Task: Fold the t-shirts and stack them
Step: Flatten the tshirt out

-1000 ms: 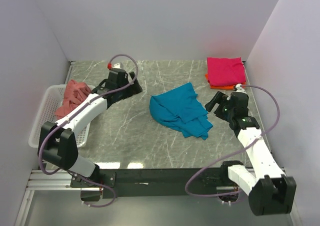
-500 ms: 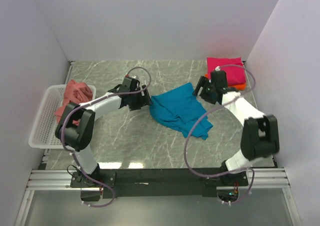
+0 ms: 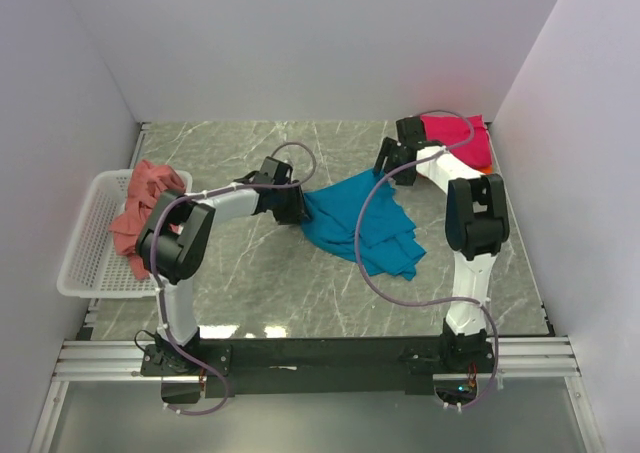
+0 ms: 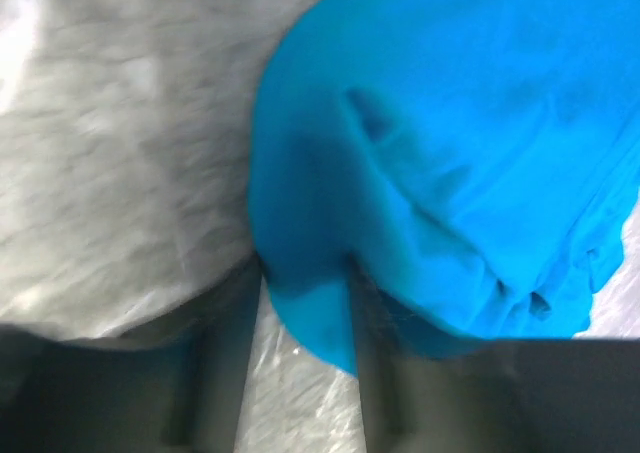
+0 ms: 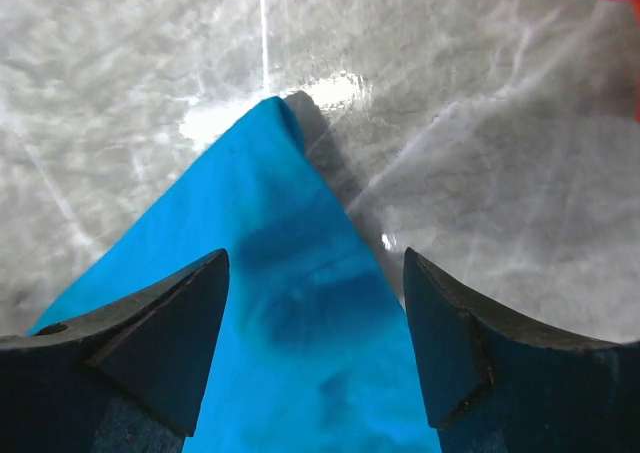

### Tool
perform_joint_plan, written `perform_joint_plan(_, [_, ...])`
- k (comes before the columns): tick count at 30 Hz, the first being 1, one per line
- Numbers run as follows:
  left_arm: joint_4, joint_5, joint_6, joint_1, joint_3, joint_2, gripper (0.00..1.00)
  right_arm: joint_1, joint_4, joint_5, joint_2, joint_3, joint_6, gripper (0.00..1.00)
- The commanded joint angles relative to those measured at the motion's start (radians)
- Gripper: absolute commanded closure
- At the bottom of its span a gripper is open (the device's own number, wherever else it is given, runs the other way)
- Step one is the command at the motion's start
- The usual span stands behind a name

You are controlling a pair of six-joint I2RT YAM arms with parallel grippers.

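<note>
Grey marbled tabletop (image 3: 250, 283), plain pale walls (image 3: 300, 43) on three sides, black front rail (image 3: 320, 355)

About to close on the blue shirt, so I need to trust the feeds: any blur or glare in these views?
Left wrist: smeared and soft, jaws only dark streaks at the teal t-shirt edge. Right wrist: sharp, with a bright glare patch on the table at the shirt's corner. Top external: sharp, evenly lit, small reflections near the table's front edge.
</note>
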Motion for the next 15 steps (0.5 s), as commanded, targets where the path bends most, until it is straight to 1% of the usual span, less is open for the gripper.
perform_joint_plan(1, [0.003,0.007,0.021,-0.020,0.060,0.036,0.64,0.028,-0.076,0.040,0.045,0.063,-0.025,0.25])
perform_joint_plan(2, [-0.005,-0.014,0.025,-0.020,0.067,0.043,0.73,0.031,-0.085,0.040,0.056,0.070,-0.025,0.27])
perform_joint_plan(3, [-0.019,-0.028,0.027,-0.020,0.072,0.044,0.93,0.034,-0.093,0.040,0.065,0.084,-0.023,0.28])
perform_joint_plan(4, [-0.023,-0.040,0.027,-0.020,0.080,0.044,0.99,0.041,-0.108,0.049,0.083,0.090,-0.020,0.28])
perform_joint_plan(5, [-0.030,-0.056,0.035,-0.020,0.084,0.041,0.99,0.042,-0.114,0.063,0.089,0.096,-0.022,0.37])
perform_joint_plan(6, [-0.034,-0.080,0.038,-0.020,0.087,0.032,0.99,0.045,-0.120,0.060,0.092,0.105,-0.026,0.47])
perform_joint_plan(7, [-0.036,-0.094,0.045,-0.020,0.092,0.026,0.99,0.050,-0.118,0.055,0.088,0.106,-0.028,0.68])
perform_joint_plan(10, [-0.051,-0.166,0.064,-0.020,0.113,-0.008,0.99,0.056,-0.099,0.052,0.051,0.096,-0.031,0.89])
perform_joint_plan(11, [-0.063,-0.212,0.068,-0.020,0.129,-0.032,0.99,0.059,-0.090,0.069,0.016,0.092,-0.028,1.00])
perform_joint_plan(14, [-0.063,-0.267,0.094,-0.020,0.140,-0.083,0.99,0.064,-0.056,0.072,-0.067,0.055,-0.039,1.00])
perform_joint_plan(15, [-0.065,-0.286,0.099,-0.021,0.141,-0.121,1.00,0.067,-0.039,0.071,-0.137,0.038,-0.045,1.00])
